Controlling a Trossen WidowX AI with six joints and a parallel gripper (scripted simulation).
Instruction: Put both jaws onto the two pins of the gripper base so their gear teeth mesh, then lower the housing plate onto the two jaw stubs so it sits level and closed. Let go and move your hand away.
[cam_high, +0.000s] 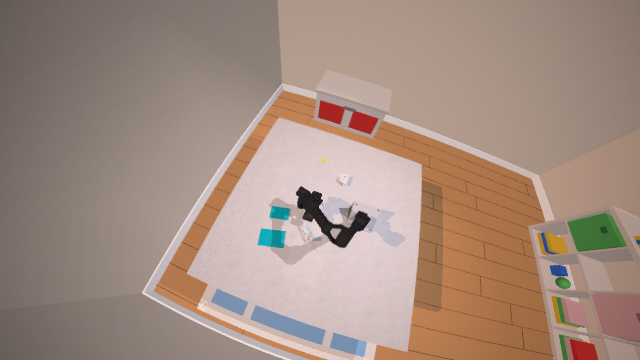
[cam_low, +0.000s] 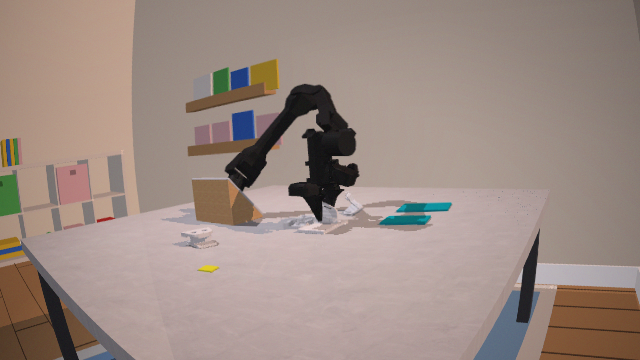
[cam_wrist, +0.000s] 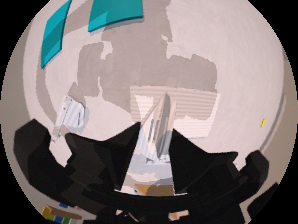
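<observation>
My gripper (cam_low: 321, 216) (cam_wrist: 156, 131) points down, shut on a white jaw (cam_low: 329, 214) (cam_wrist: 159, 125), which stands tilted between the fingertips. Under and beyond it, a pale flat ribbed plate (cam_low: 311, 230) (cam_wrist: 195, 102) lies on the table; it looks like the gripper base. Whether the held jaw touches it cannot be told, and its pins are not visible. A second white jaw (cam_high: 307, 232) (cam_low: 353, 205) (cam_wrist: 74, 116) lies apart, left of the fingers in the wrist view. A small white part with a raised top (cam_high: 343, 179) (cam_low: 199, 237), perhaps the housing plate, stands apart from the gripper.
Two flat teal plates (cam_high: 272, 238) (cam_low: 424, 207) (cam_wrist: 116, 12) lie beyond the loose jaw and the base. A wooden wedge-shaped block (cam_low: 212, 201) stands close to the arm's foot. A small yellow square (cam_high: 324, 160) (cam_low: 208, 268) (cam_wrist: 263, 122) lies beyond the small white part.
</observation>
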